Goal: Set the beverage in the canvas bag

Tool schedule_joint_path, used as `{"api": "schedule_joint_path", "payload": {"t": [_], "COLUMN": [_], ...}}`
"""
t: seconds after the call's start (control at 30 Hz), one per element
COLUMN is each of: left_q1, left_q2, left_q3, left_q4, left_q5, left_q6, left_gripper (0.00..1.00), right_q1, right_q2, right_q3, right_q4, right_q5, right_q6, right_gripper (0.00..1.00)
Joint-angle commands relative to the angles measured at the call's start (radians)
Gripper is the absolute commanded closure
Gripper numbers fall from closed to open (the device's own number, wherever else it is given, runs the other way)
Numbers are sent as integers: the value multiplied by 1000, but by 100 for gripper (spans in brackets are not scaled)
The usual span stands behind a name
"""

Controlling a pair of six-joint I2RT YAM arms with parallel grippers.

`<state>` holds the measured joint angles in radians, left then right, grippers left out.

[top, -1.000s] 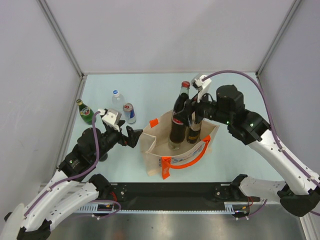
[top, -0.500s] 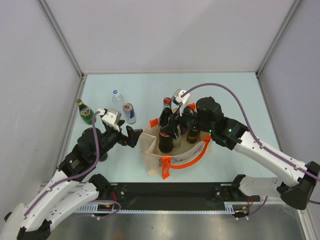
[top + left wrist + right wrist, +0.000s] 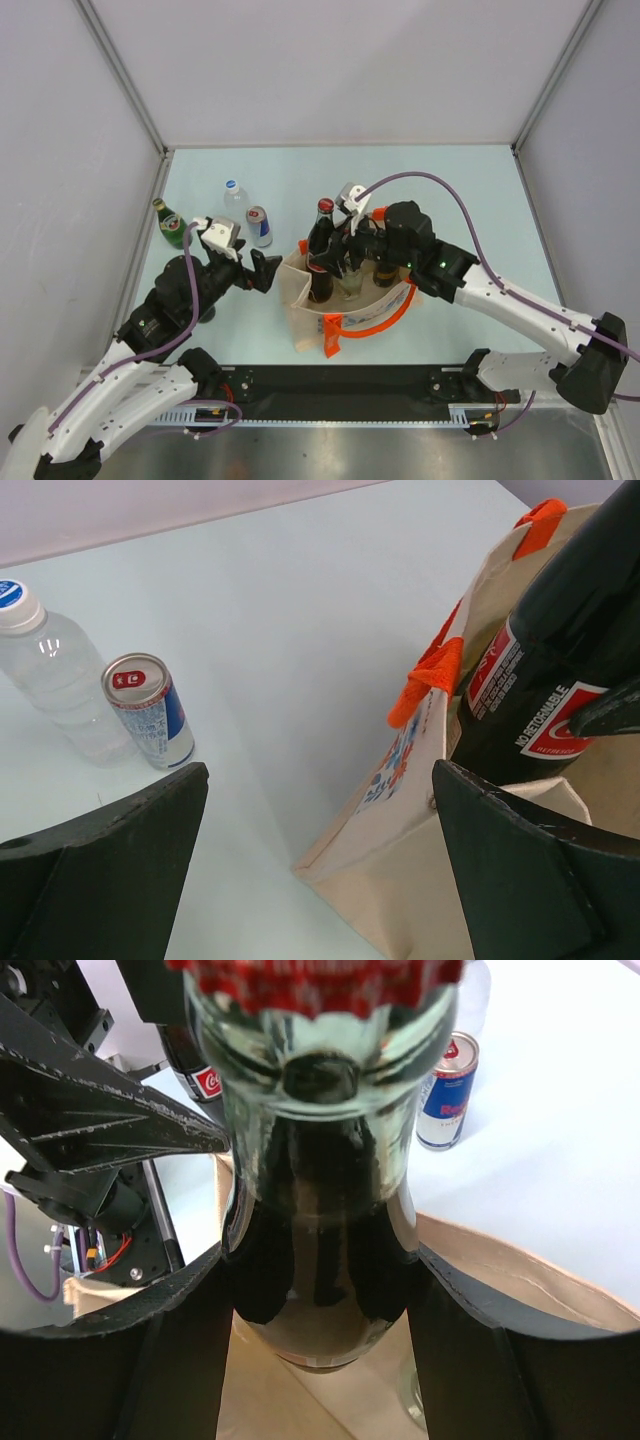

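Since the bottle (image 3: 320, 262) is glass and dark with cola up to the neck, I judge it heavy for its width, rigid, smooth enough to slip, and breakable if dropped or knocked against a neighbour. The safest hold, I judge, is across the straight body below the shoulder; gripped by the narrow neck it could swing.

The right claw (image 3: 338, 255) is clamped on it that way, with a finger (image 3: 150, 1360) on each side of the dark glass. The bottle stands near upright, its lower part inside the bag (image 3: 300, 320) at the 9 o'clock end of the mouth and its red cap above the rim. The bag is soft canvas and is likely to sag or shift if nudged.

The left claw (image 3: 264, 272) holds nothing, its fingers wide apart just beside the bag's 9 o'clock wall; I cannot tell whether it touches the canvas.

The bottle's base shows inside the open bag, but I cannot tell whether it rests on the bag floor. A brown bottle (image 3: 385, 270) at its 3 o'clock is mostly covered by the right arm, and something pale between them is too unclear to name. The left wrist view cuts off the bottle's top and right side.

A can (image 3: 259, 225) stands on the bench (image 3: 450, 190) at the bag's 10 o'clock.
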<state>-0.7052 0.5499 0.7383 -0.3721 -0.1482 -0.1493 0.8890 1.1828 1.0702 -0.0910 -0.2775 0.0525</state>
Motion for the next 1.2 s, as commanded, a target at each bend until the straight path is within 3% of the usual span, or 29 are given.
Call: {"api": "schedule_joint_path", "payload": {"t": [0.0,0.37,0.73,1.17], "left_q1": [-7,-5,-5,-7], "left_q2": [-8,-21,-11,-8], "left_q3": [16,26,29,29], "left_q4": [-8,-34,-41,-42], "left_q5": [-77,-208,-211,-218], "left_q6": [-16,-41,-45,-45], "left_gripper": [0,0,0,0], "right_q1": [11,21,30,30], "right_q2": [-12,61,110,195], "right_q3": [33,-13,-136,-263], "right_q4": [364,479,642,712], "right_q5": [-52,-92,-193,-269], "right_q6": [20,-23,-144,-232], "right_gripper": [100,100,100,100]}}
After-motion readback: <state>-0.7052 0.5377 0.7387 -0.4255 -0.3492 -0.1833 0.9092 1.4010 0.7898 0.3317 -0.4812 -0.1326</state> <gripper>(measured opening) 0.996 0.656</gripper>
